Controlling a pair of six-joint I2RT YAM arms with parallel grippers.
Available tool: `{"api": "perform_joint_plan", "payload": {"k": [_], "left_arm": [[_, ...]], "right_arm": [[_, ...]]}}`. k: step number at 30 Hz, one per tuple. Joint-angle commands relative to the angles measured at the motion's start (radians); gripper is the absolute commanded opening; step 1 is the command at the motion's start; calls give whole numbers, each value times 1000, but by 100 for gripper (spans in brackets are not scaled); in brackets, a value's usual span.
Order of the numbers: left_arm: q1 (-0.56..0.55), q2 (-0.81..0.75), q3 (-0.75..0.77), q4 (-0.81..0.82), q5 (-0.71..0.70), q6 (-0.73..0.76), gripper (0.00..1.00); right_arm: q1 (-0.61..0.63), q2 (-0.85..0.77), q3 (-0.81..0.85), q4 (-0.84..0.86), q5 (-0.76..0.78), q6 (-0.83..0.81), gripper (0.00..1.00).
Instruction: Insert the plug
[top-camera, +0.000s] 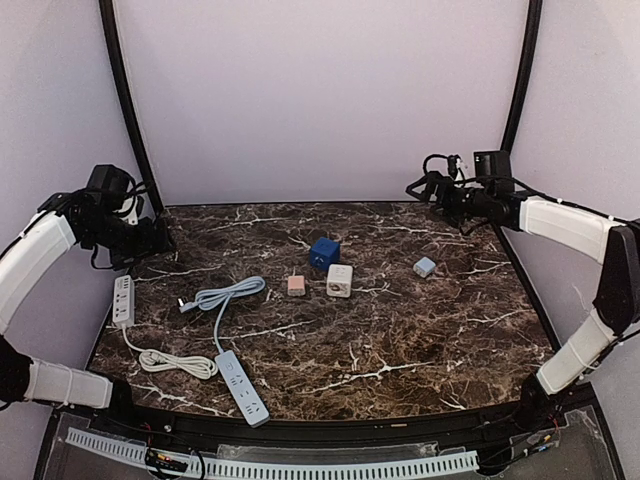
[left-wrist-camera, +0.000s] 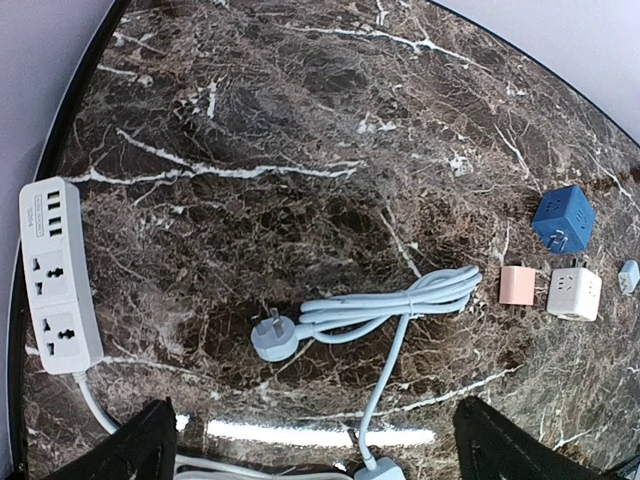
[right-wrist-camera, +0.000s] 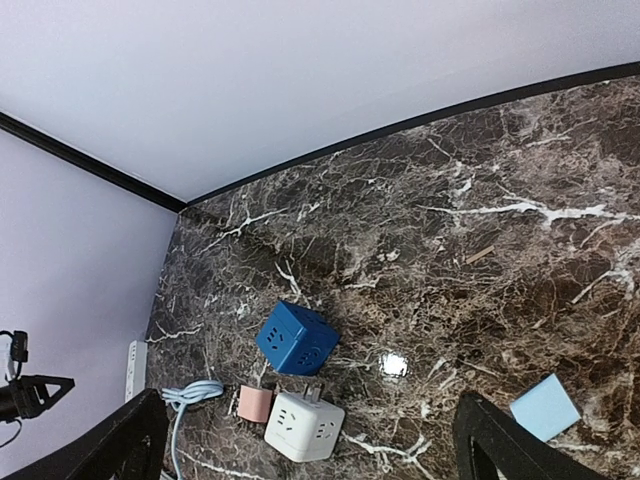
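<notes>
A pale blue plug (left-wrist-camera: 272, 335) lies prongs-up on the marble table, and its bundled cord (left-wrist-camera: 400, 305) runs to a pale blue power strip (top-camera: 243, 387) near the front edge. The same plug (top-camera: 185, 305) shows left of centre in the top view. A white power strip (left-wrist-camera: 55, 275) lies by the left edge. My left gripper (left-wrist-camera: 315, 440) hangs open above the plug and holds nothing. My right gripper (right-wrist-camera: 310, 445) is open too, high at the back right (top-camera: 428, 187), with nothing between its fingers.
A dark blue socket cube (top-camera: 323, 252), a white socket cube (top-camera: 339, 280) and a pink adapter (top-camera: 296, 285) cluster mid-table. A small pale blue cube (top-camera: 425, 267) sits to the right. The white strip's coiled cable (top-camera: 175, 362) lies at the front left.
</notes>
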Motion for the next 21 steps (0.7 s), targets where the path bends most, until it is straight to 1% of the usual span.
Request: {"api": "perform_joint_plan", "payload": {"k": [1,5,11,18,21], "left_arm": [[4,-37,-59,-30,-22,-37,97],[6,-14,-57,10,-13,-26,96],[1,85,4,67,35,5,94],[-82,204,88,126,80,41,93],[-115,247,94,157,88,40,93]], "right_arm": [[10,18,5,41,-32,57,99],[17,13,1,-19,-1,71,99],[48,14,37,-163,162,57,99],[82,10,58,-248,208,78,99],[109,-12,46,-269,232,78,99]]}}
